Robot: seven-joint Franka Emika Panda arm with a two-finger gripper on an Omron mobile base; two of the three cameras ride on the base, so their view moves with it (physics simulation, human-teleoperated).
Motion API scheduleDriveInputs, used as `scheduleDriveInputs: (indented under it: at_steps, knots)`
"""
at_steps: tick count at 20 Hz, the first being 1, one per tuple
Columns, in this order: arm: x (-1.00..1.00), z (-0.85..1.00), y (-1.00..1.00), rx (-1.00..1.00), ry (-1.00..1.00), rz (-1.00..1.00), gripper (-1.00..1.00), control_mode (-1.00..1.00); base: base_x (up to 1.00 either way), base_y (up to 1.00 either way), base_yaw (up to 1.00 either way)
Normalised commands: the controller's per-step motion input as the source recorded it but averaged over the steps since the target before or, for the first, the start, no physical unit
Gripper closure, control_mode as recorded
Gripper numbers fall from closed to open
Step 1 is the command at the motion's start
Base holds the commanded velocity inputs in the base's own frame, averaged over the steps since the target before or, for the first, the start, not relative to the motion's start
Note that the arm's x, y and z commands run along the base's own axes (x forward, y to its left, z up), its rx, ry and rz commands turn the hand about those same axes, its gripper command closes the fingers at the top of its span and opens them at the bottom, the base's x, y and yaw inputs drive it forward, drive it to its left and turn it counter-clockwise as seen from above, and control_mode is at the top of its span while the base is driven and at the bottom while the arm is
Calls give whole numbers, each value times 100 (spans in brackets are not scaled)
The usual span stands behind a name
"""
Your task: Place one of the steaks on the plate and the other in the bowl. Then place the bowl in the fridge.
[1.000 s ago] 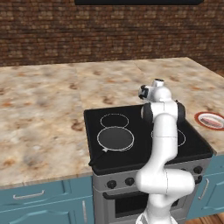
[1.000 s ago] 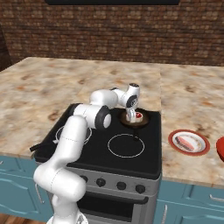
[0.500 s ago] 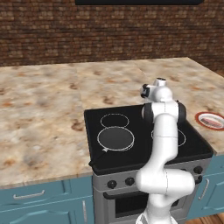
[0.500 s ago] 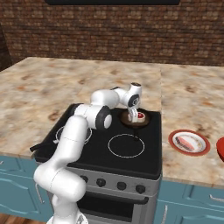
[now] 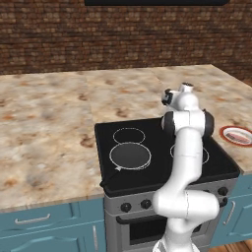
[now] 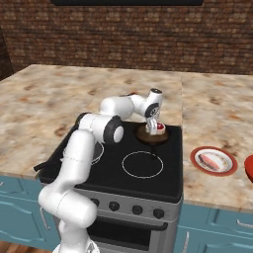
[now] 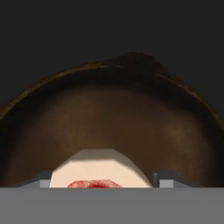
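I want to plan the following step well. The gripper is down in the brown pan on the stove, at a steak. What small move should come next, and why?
Probably a short straight lift. The gripper sits low in the brown pan with the steak between its fingers, apparently gripped. One steak already lies on the plate, so this one should rise clear of the pan's rim before going toward the bowl at the right edge.

A dark brick wall (image 5: 98, 34) backs a mottled beige stone counter (image 5: 44, 128). A black stove (image 6: 143, 170) sits in it, above blue cabinets (image 5: 49, 231).
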Motion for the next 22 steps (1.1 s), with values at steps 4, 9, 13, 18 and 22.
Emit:
scheduleDriveInputs:
  at_steps: [4,9,13,18,22]
  knots:
    - [-69,57,1,0,-22,-3,100,-100,0,0,0]
    - [-95,39,19,0,-17,0,100,-100,0,0,0]
    - [-94,74,21,0,-24,0,100,-100,0,0,0]
    - [-85,94,25,0,-15,0,100,-100,0,0,0]
    - [-71,64,23,-2,2,0,100,-100,0,0,0]
